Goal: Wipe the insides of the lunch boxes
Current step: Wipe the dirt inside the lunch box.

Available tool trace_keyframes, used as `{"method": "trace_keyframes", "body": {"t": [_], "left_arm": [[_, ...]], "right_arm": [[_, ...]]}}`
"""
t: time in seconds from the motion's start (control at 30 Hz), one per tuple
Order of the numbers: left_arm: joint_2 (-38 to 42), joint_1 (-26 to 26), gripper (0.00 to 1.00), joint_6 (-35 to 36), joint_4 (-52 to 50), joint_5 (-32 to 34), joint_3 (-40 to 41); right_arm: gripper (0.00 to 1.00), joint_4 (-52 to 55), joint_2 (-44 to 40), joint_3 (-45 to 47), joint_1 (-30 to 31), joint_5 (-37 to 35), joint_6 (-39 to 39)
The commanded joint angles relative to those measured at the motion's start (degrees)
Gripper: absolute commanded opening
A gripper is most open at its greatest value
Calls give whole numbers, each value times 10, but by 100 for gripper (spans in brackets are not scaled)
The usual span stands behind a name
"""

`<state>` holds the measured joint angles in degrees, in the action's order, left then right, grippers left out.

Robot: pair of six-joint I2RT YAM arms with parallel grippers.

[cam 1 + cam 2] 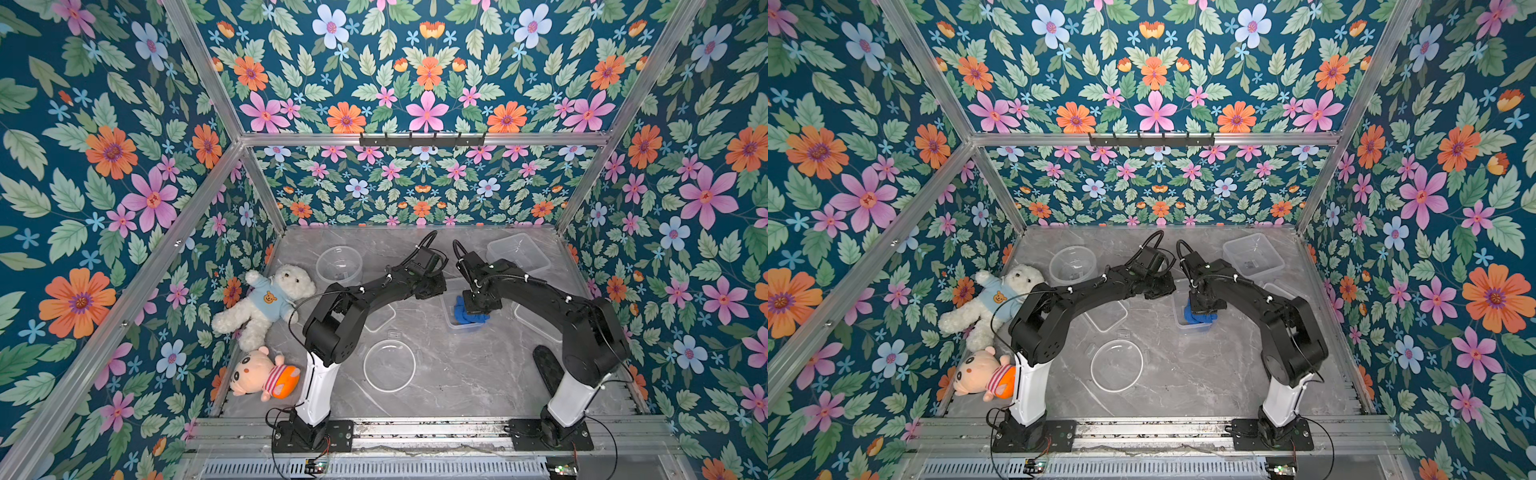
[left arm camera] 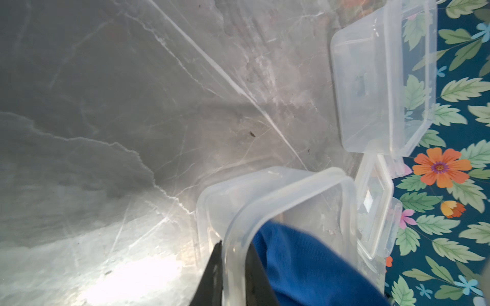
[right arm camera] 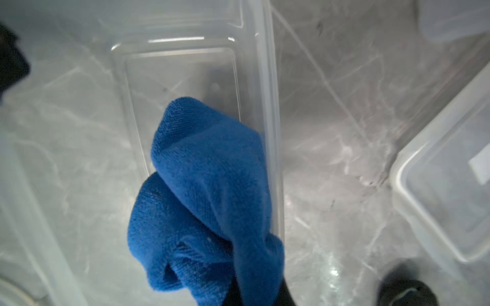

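Right claw [image 1: 480,306] clenched on one blue cloth [image 3: 206,185] inside rectangular lunch box [image 2: 291,190], left claw [image 2: 233,280] clamped on its rim; three lunch boxes [image 1: 338,266], three lids [image 1: 389,365], two plush toys [image 1: 266,303]

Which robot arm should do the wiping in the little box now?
Right. The right hand holds the blue cloth inside the small box; the left hand pinches that box's rim, likely steadying it.

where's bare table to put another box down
Widest bare marble: front, between the round lid and the right arm. A smaller strip at the back, between the round tub and square tub. Crowded: plush toys on the left, centre around the small tub.
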<state>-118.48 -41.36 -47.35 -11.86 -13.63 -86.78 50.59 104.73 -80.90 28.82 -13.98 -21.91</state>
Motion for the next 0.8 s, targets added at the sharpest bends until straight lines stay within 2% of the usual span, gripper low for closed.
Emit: {"method": "trace_keyframes", "body": {"t": [0.0,0.07,0.2,0.33,0.5,0.67,0.77], "left_arm": [[4,1,16,22,-17,-5,-5],[0,1,16,27,-23,-8,-13],[-4,1,16,37,-35,-7,-25],[-15,1,16,38,-35,-14,-38],[-32,2,16,33,-34,-24,-55],[-27,3,16,29,-32,-11,-46],[-22,7,16,23,-27,-7,-36]], "right_arm": [[0,4,55,-72,-3,-101,36],[0,-21,94,-125,-3,-69,55],[0,-82,155,-199,-3,55,79],[0,-109,180,-204,-3,126,72],[0,-203,141,-94,-5,268,35],[0,-207,72,36,-8,306,-32],[0,-192,31,99,-7,319,-46]]}}
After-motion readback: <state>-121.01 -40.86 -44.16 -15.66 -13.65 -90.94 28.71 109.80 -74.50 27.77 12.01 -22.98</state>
